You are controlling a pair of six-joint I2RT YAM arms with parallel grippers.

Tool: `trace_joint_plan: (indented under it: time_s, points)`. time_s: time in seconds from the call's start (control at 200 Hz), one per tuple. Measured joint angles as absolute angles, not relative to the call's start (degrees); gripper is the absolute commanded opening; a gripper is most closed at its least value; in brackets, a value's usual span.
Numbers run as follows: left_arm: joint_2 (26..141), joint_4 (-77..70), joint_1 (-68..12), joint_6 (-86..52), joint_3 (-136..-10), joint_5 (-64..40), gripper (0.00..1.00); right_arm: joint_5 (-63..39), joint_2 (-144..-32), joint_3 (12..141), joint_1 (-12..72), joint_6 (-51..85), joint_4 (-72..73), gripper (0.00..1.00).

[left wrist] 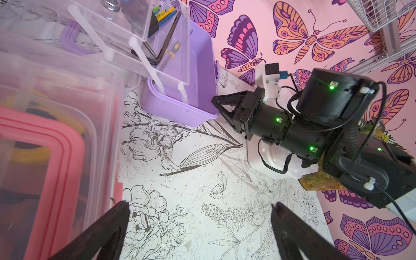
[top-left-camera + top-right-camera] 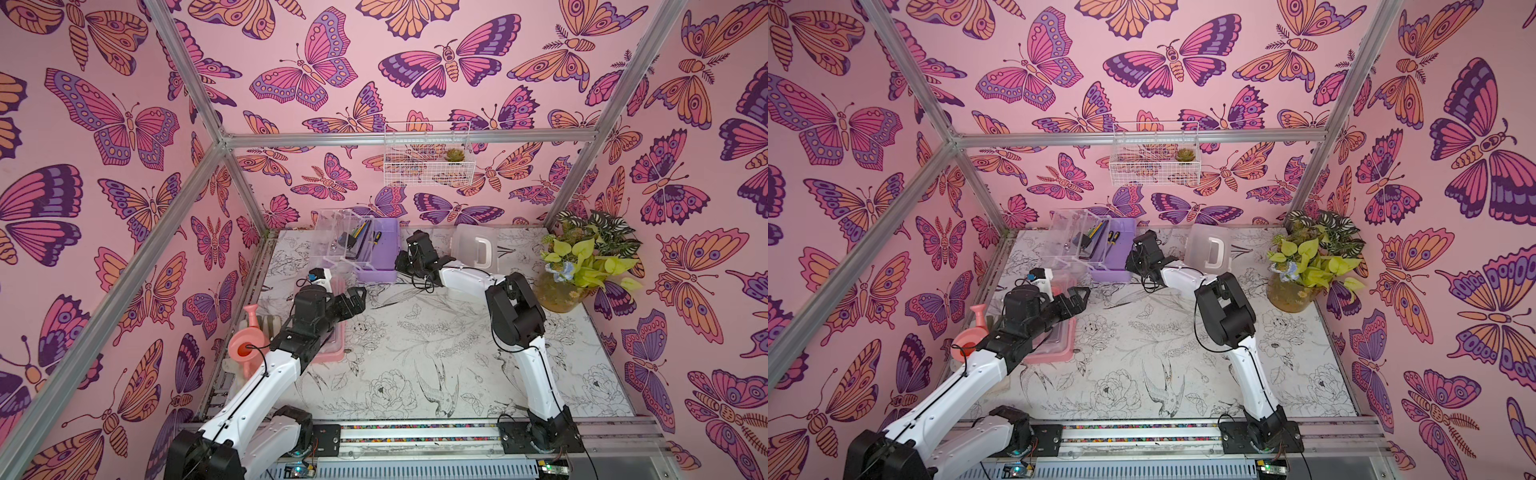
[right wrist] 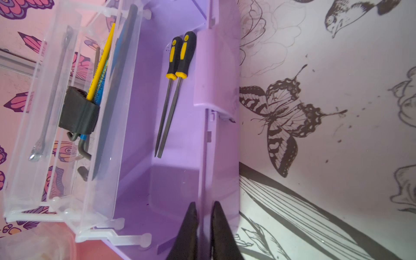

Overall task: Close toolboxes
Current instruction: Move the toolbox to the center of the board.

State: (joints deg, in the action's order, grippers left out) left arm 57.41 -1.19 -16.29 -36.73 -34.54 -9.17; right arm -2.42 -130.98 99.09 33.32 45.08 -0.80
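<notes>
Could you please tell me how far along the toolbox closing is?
Done: the pink box looks closed, handle lying flat. In hand: the right gripper pinches the purple box wall; its tray is swung out. Left: that box; the white box looks closed too.

Table [image 2: 415,353]: white, with black flower and bird drawings.
Back: purple toolbox [image 2: 380,253], white toolbox [image 2: 464,245], potted plant [image 2: 557,295].
Left side: pink toolbox [image 2: 331,354], watering can [image 2: 245,345].
</notes>
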Motion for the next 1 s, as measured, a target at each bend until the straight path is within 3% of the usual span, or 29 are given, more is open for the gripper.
trace_joint_plan:
  time_s: [0.651,1.001]
  points:
    - [56.2,0.7,-15.6,-39.2,-34.5,-7.6,1.0,0.3,-105.2,65.1,29.2,41.3,-1.2,0.04]
    - [57.1,1.6,-15.8,-43.5,-34.5,-8.7,0.91,-1.0,-92.2,51.7,24.0,37.5,-4.1,0.04]
